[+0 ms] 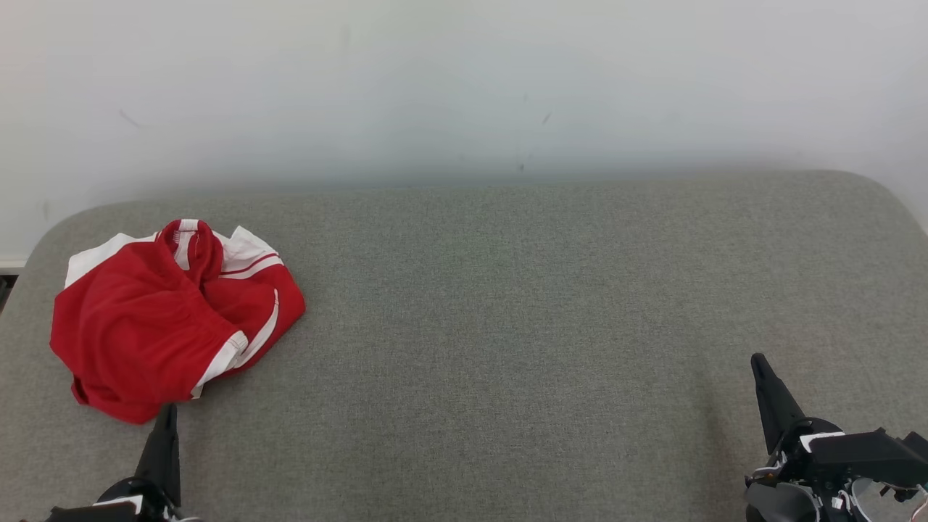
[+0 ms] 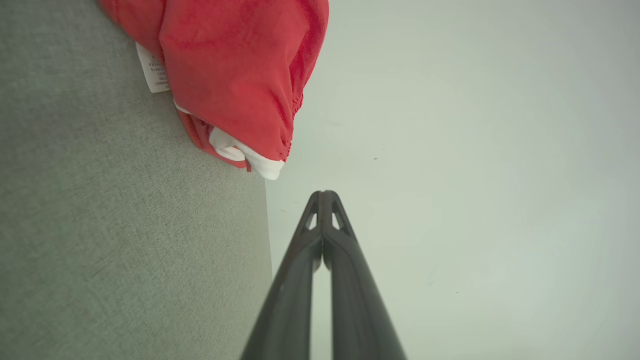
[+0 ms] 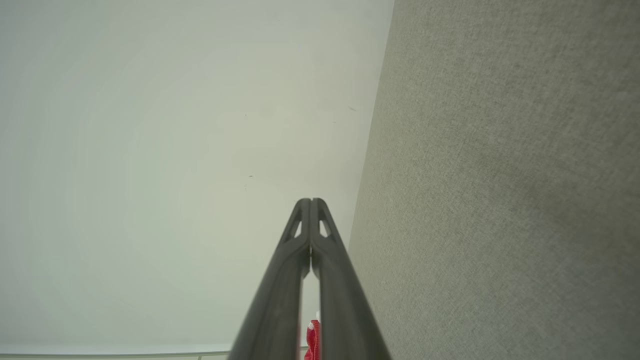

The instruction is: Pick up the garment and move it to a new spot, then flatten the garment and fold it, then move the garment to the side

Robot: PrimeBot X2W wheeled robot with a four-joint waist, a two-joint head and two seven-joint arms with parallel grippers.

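A red garment with white trim [image 1: 170,315] lies crumpled in a heap at the far left of the grey fabric surface [image 1: 507,304]. In the left wrist view the garment [image 2: 235,70] sits at the top, a white label showing at its edge. My left gripper [image 1: 169,413] is shut and empty, its tip just below the heap's near edge; its fingertips [image 2: 325,196] meet. My right gripper [image 1: 758,360] stands shut and empty at the lower right, far from the garment, with its fingertips [image 3: 310,202] pressed together. A sliver of the garment [image 3: 313,342] peeks between the right fingers.
A pale wall [image 1: 464,87] rises directly behind the grey surface. The surface has rounded back corners, and its wide middle and right stretch lies bare between the two grippers.
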